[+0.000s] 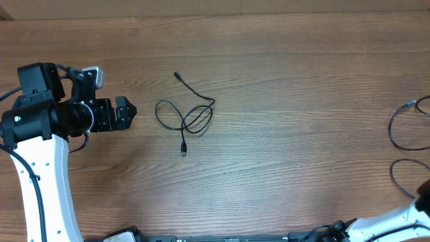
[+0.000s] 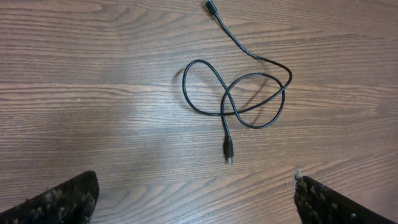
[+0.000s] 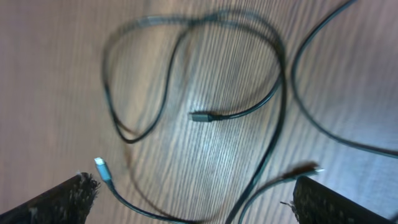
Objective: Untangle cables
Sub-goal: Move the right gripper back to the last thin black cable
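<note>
While left gripper (image 2: 196, 185) and right gripper (image 3: 193, 184) gape empty, thin black cables (image 2: 224, 114), looped, grained wood table (image 2: 87, 93)

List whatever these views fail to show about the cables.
- Overhead: the right-hand cables run off the right edge, so their count and ends are cut off.
- Right wrist: blur smears the tangled cords; their crossings are unreadable.
- Overhead: the middle cable is too small to read its plugs.

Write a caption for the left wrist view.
Thin black looped cable lies on wooden table ahead of open left hand.
</note>
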